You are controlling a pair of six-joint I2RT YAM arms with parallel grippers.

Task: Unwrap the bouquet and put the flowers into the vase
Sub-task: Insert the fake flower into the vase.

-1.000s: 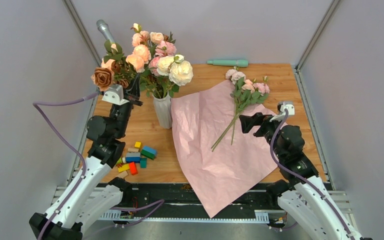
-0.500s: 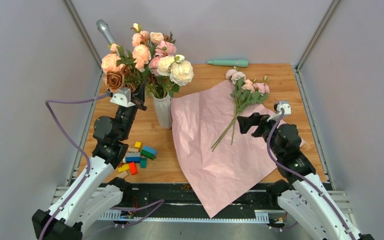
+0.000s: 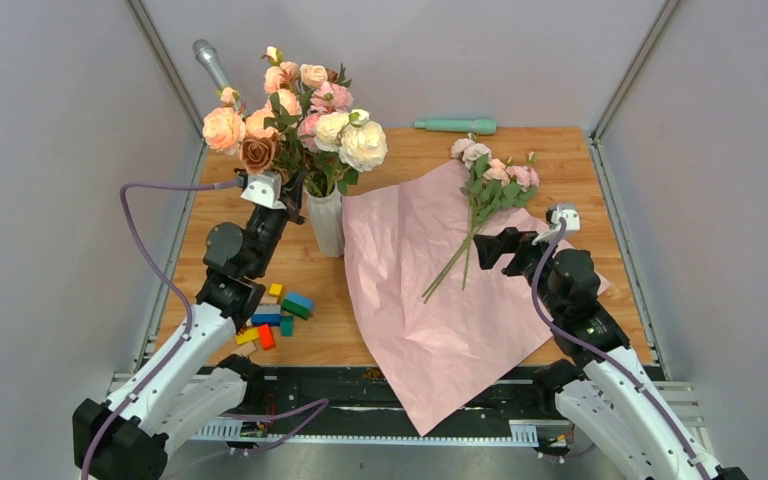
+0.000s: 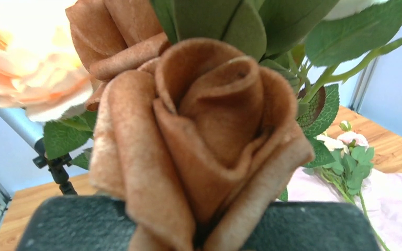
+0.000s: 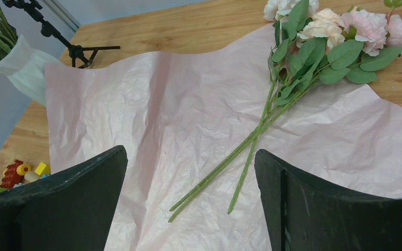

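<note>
**Wrapping off, small roses not yet lifted**

Judged to be at the pick-up step. Paper [image 3: 430, 310] spread flat and open across the right half of the table [image 3: 580, 160], pink side up. The flowers [image 3: 490, 180] loose on top of it — heads toward the far edge, thin stems [image 3: 450, 265] trailing back toward the near side. Right gripper [image 3: 498, 247] poised well above the table near those stems, jaws wide apart, holding nothing. Next, probably: lower over the stems, close on them together without snagging the paper, then carry across to the vase [image 3: 326, 222].

Left gripper [image 3: 278, 190] clamped shut on a brown rose sprig [image 3: 257, 152], raised just left of the vase, with a peach bloom [image 3: 223, 128] beside it. Bound for the vase, not coming out of it.

In the way: a vase mouth already crowded with larger blooms [image 3: 345, 135] in peach, pink and cream — little room left for more stems, and the left gripper close against it. Long, thin stems likely to need steering in upright.

Elsewhere: coloured blocks [image 3: 275, 310] near the left arm's side, a teal tube [image 3: 455, 125] at the far edge, a grey rod [image 3: 210, 62] behind the vase. None of it between flowers and vase.
</note>
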